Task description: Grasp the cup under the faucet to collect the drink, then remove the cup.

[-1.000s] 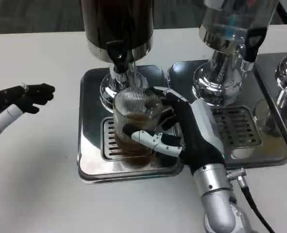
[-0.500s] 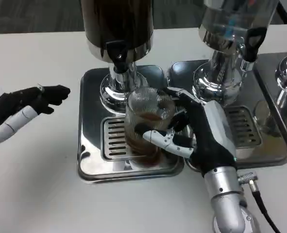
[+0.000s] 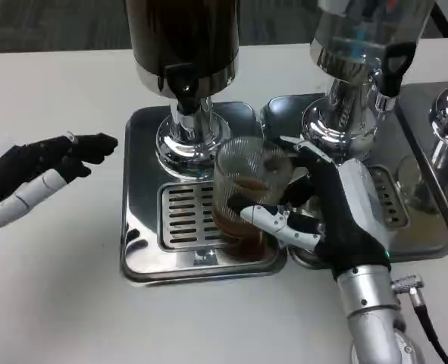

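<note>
step: removal, judged | right hand (image 3: 326, 220) grasps ribbed cup (image 3: 246, 193) holding dark drink, at drip tray (image 3: 144, 189) right edge, off faucet (image 3: 186, 87) | left hand (image 3: 45, 171) released, apart | next: carry level; set down on table

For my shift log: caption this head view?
Right hand holds the part-filled cup beside the faucet; left hand waits open.

The ribbed cup (image 3: 248, 199), holding brown drink, was gripped by the right hand (image 3: 322, 220) over the drip tray's (image 3: 144, 189) right edge, beside the faucet (image 3: 184, 85); the left hand (image 3: 45, 176) was held with fingers extended above the counter (image 3: 57, 303)
</note>
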`<state>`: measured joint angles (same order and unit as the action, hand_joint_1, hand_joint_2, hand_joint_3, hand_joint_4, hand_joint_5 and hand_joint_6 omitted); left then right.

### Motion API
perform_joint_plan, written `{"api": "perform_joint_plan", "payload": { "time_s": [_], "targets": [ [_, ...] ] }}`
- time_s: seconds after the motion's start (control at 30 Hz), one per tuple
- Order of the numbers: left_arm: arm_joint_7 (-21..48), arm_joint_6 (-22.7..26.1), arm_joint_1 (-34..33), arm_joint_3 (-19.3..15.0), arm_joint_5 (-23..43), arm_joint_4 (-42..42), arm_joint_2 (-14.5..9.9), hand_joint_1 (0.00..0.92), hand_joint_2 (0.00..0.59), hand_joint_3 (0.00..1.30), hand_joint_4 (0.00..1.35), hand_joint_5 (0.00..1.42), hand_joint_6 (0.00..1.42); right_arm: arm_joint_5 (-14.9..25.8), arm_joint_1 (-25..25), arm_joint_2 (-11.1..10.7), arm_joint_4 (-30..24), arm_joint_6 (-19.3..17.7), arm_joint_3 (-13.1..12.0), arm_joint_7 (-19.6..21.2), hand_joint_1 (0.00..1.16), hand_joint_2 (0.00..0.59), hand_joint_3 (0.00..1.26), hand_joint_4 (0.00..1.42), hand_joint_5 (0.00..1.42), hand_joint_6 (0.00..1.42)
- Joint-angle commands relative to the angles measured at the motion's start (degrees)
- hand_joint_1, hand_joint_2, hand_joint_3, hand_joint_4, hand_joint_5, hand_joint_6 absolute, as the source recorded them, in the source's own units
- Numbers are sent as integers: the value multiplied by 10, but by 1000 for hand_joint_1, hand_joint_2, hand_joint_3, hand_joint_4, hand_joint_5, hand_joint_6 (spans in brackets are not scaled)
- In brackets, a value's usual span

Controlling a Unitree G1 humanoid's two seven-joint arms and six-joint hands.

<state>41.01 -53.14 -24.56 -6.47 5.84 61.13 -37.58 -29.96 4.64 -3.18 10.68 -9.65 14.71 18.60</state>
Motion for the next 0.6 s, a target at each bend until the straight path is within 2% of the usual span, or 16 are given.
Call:
{"api": "perform_joint_plan", "payload": {
  "time_s": [0.03,0.6],
  "targets": [
    [8,-28,14,8,-9,-20,0,0,122,283,224,220,306,-9,-9,-8,-48,1,-2,-1,709,233,551,690,758,750],
    [9,-81,64,17,-11,-91,-18,0,118,246,172,184,278,-17,-51,-40,-144,30,-15,-41,813,205,540,654,785,776]
  ]
}}
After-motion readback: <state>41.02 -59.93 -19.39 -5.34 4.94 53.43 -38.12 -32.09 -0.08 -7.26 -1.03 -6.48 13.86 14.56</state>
